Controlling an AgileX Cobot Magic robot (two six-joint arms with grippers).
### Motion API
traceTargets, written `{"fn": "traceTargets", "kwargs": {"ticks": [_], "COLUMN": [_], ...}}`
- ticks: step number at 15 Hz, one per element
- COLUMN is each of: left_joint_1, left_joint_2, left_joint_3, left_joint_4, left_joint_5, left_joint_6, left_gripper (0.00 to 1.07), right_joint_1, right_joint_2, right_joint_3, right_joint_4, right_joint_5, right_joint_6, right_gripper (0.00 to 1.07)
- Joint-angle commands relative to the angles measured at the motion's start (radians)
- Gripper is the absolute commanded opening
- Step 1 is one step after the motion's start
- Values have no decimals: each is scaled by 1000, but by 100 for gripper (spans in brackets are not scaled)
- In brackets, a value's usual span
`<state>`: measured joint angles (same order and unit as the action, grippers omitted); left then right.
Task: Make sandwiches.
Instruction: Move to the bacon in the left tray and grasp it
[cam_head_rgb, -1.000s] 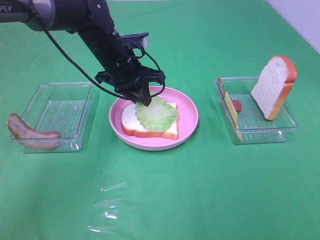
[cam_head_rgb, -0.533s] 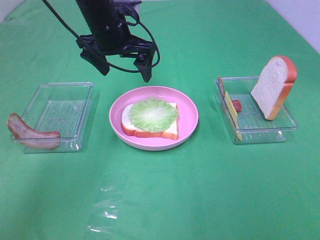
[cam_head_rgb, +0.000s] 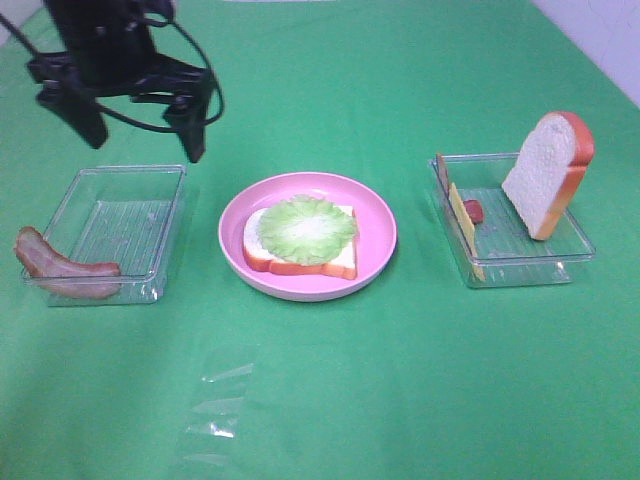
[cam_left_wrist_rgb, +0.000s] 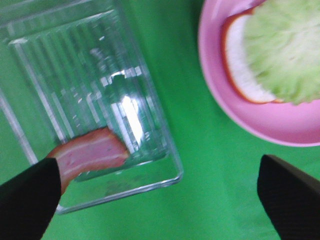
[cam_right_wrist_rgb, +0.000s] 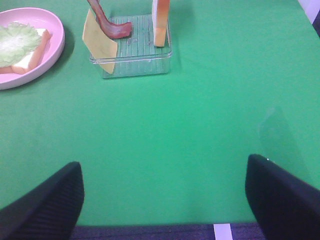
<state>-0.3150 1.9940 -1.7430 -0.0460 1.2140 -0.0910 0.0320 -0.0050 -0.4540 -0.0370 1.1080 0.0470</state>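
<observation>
Lettuce (cam_head_rgb: 308, 228) sits on bread slice (cam_head_rgb: 300, 264) on pink plate (cam_head_rgb: 378, 222), centre. Left gripper (cam_head_rgb: 145, 145) hovers over left tray (cam_head_rgb: 130, 172), jaws wide, empty (likely lining up for the bacon (cam_head_rgb: 60, 268) at its near corner). Right gripper (cam_right_wrist_rgb: 165, 200) also wide, idle, holding nothing.

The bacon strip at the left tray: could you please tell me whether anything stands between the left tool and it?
Nothing visible does. The left tool hangs open above the far end of the clear tray, and the bacon strip lies uncovered at its near left corner.
</observation>
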Motion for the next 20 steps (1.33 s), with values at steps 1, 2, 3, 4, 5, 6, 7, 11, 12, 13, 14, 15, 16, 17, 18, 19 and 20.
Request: {"fn": "traceTargets", "kwargs": {"ticks": [1,2,3,4,5,6,7,11,12,13,14,15,16,17,18,19,20], "left_joint_1": [101,165,179,206,227,245,259,255,251,248,245,244,244,244,244,244,244], "left_joint_2": [-64,-71,-70,-68,-67,-64,-60,9,21,34,48,60,73,81,82,82,82], "left_joint_3": [115,164,176,196,216,233,251,265,263,263,263,263,263,263,263,263,263], "left_joint_4": [15,18,18,18,19,20,22,6,-6,-9,-9,-15,-16,-16,-16,-16,-16], "left_joint_5": [108,109,109,109,108,98,73,2,-11,-27,-41,-41,-41,-41,-43,-45,-45], "left_joint_6": [-10,15,18,19,21,29,38,39,39,39,36,36,36,34,33,33,33], "left_gripper": [102,102,102,101,100,99,99,98,96,93,90,87,85,84,84,83,73], "right_joint_1": [0,0,0,0,0,0,0,0,0,0,0,0,0,0,0,0,0], "right_joint_2": [-26,-26,-26,-26,-26,-26,-26,-26,-26,-26,-26,-26,-26,-26,-26,-26,-26], "right_joint_3": [2,2,2,2,2,2,2,2,2,2,2,2,2,2,2,2,2], "right_joint_4": [-3,-3,-3,-3,-3,-3,-3,-3,-3,-3,-3,-3,-3,-3,-3,-3,-3], "right_joint_5": [-9,-9,-9,-9,-9,-9,-9,-9,-9,-9,-9,-9,-9,-9,-9,-9,-9], "right_joint_6": [9,9,9,9,9,9,9,9,9,9,9,9,9,9,9,9,9], "right_gripper": [84,84,84,84,84,84,84,84,84,84,84,84,84,84,84,84,84]}}
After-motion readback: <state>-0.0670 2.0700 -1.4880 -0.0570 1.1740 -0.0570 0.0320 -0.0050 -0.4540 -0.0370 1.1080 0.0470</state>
